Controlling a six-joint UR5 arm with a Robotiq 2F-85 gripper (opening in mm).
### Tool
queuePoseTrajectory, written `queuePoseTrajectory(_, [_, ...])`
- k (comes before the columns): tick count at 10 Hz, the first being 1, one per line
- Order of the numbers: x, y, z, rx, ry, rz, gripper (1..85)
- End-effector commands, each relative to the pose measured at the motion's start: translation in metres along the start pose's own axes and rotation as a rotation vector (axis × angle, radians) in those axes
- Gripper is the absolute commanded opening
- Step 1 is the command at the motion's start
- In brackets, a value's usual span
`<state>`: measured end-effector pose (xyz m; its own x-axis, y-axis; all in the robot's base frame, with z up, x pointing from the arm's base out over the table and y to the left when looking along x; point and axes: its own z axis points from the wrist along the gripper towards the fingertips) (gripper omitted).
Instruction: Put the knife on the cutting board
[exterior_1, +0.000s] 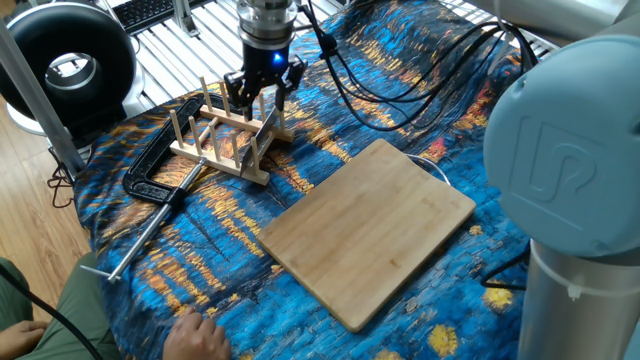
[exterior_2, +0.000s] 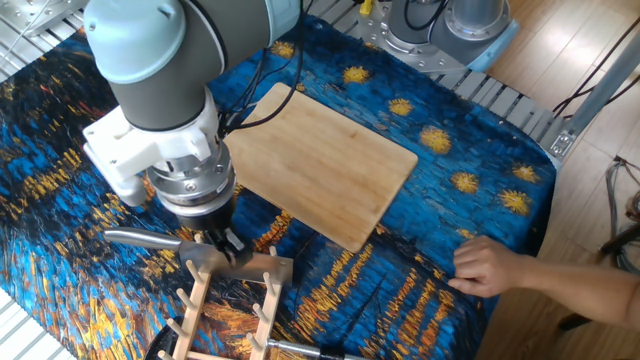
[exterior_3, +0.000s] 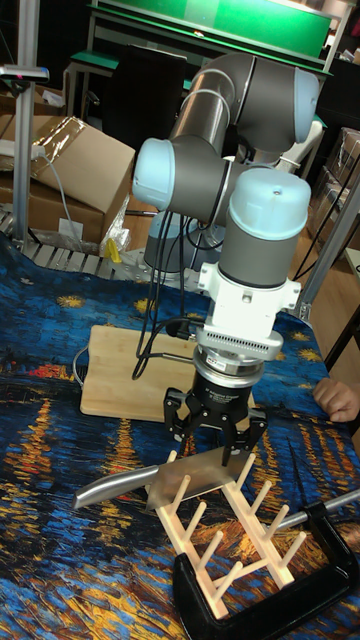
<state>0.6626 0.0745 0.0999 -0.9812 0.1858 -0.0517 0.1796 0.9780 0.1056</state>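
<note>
The knife (exterior_3: 196, 477) stands on edge in the wooden dish rack (exterior_3: 232, 535), its broad shiny blade (exterior_1: 268, 124) leaning between the pegs. Its slim handle (exterior_2: 140, 238) sticks out past the rack's end. My gripper (exterior_3: 212, 440) hangs straight down just above the blade's top edge, open, with a finger (exterior_3: 173, 420) spread to each side and nothing held. The cutting board (exterior_1: 370, 230) lies flat and bare on the blue cloth beside the rack; it also shows behind the arm (exterior_2: 320, 160) (exterior_3: 120, 372).
A black clamp (exterior_1: 160, 165) with a long metal rod lies against the rack's outer side. A person's hand (exterior_2: 490, 265) rests on the cloth at the table edge. Cables (exterior_1: 400, 90) trail over the cloth behind the board. A black fan (exterior_1: 70, 55) stands off the table.
</note>
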Motion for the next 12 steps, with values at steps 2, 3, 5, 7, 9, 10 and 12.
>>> queuePoseTrajectory(2, [-0.001, 0.002, -0.005, 0.006, 0.003, 0.024, 52.0])
queuePoseTrajectory(3, [-0.009, 0.002, -0.006, 0.004, -0.025, 0.077, 46.3])
queuePoseTrajectory(5, [-0.023, -0.002, -0.006, 0.026, -0.072, 0.150, 41.7])
queuePoseTrajectory(7, [-0.040, -0.024, -0.008, 0.087, -0.152, 0.333, 35.7])
queuePoseTrajectory(9, [-0.037, -0.018, -0.008, 0.056, -0.140, 0.348, 31.7])
queuePoseTrajectory(10, [-0.035, -0.022, -0.008, 0.066, -0.135, 0.347, 31.7])
queuePoseTrajectory(12, [-0.043, -0.014, -0.013, 0.043, -0.171, 0.346, 29.7])
